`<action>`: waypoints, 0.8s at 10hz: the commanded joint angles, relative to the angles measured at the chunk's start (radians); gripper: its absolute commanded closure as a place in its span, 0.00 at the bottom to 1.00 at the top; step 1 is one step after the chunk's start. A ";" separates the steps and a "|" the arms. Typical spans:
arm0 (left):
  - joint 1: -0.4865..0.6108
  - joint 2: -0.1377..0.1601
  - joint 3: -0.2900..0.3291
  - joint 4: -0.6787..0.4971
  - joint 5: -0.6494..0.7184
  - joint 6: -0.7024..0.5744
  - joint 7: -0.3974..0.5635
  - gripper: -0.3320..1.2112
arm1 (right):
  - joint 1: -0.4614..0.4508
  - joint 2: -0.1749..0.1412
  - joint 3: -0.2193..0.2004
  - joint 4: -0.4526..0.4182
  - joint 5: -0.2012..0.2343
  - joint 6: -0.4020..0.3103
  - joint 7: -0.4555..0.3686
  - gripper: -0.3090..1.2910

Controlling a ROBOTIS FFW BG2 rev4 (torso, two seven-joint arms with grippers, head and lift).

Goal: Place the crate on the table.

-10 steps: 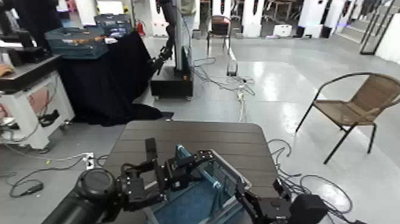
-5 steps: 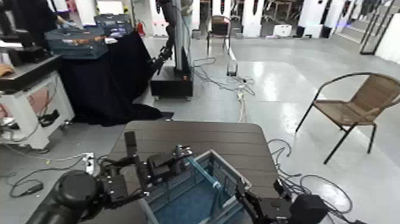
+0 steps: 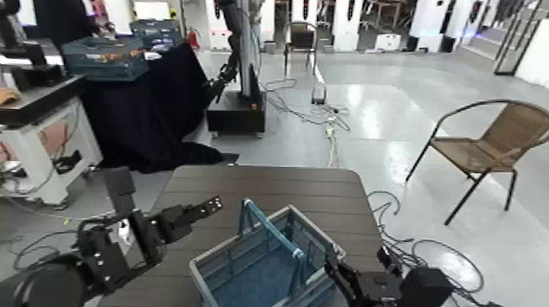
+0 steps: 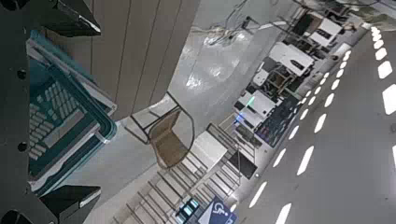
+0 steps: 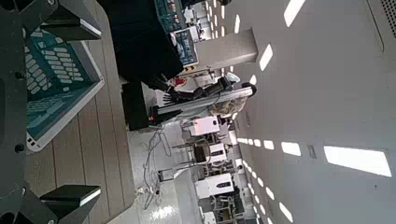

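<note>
Crate at bottom centre of the head view—pale-rimmed, ribbed plastic, slim bar handle raised—on the slatted brown tabletop. Left end effector, left of the crate, and right end effector, beside its right rim: both spread apart. Woven chair in left wrist view; black cloth in right.

Brown table, slatted top, rounded corners.
Crate sat upright on its near part, blue bar handle raised.
</note>
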 commanded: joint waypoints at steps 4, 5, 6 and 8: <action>0.325 -0.050 -0.077 -0.156 -0.343 -0.583 0.114 0.28 | 0.016 0.002 -0.016 -0.017 0.008 -0.002 0.001 0.28; 0.365 -0.076 -0.081 -0.157 -0.432 -0.661 0.123 0.28 | 0.019 0.004 -0.019 -0.020 0.012 -0.002 0.000 0.28; 0.391 -0.084 -0.091 -0.157 -0.487 -0.706 0.123 0.28 | 0.021 0.002 -0.020 -0.021 0.014 0.000 0.000 0.28; 0.432 -0.096 -0.097 -0.148 -0.576 -0.769 0.127 0.28 | 0.024 0.002 -0.019 -0.024 0.014 0.003 0.000 0.28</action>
